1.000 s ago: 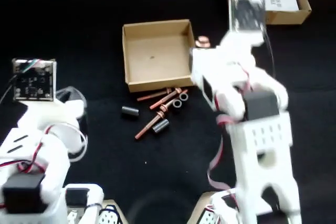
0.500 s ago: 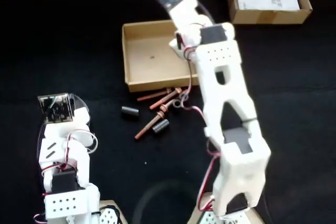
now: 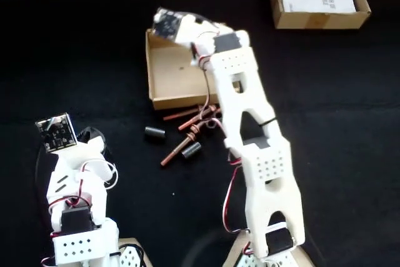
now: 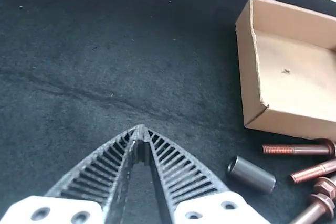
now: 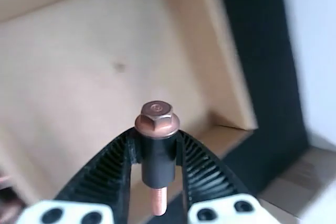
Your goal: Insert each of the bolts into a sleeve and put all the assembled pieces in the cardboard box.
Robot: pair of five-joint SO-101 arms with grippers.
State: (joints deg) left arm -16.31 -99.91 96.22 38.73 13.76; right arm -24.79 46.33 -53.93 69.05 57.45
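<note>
Black cloth covers the tabletop (image 3: 350,123), with two white arms at its near edge. Over the open cardboard box (image 5: 79,77) the right hand (image 5: 156,148) is clamped on a dark sleeve (image 5: 157,163) with a copper bolt (image 5: 157,120) through it. The hexagonal head sits just past the fingertips, and the box's bare floor lies beyond it. The left hand (image 4: 140,139) has its fingers pressed together on nothing, low over the cloth. Ahead of it lie a loose sleeve (image 4: 251,174) and loose bolts (image 4: 294,149), just outside the box wall. Well apart from both hands stands a second box (image 3: 319,22) holding paper
</note>
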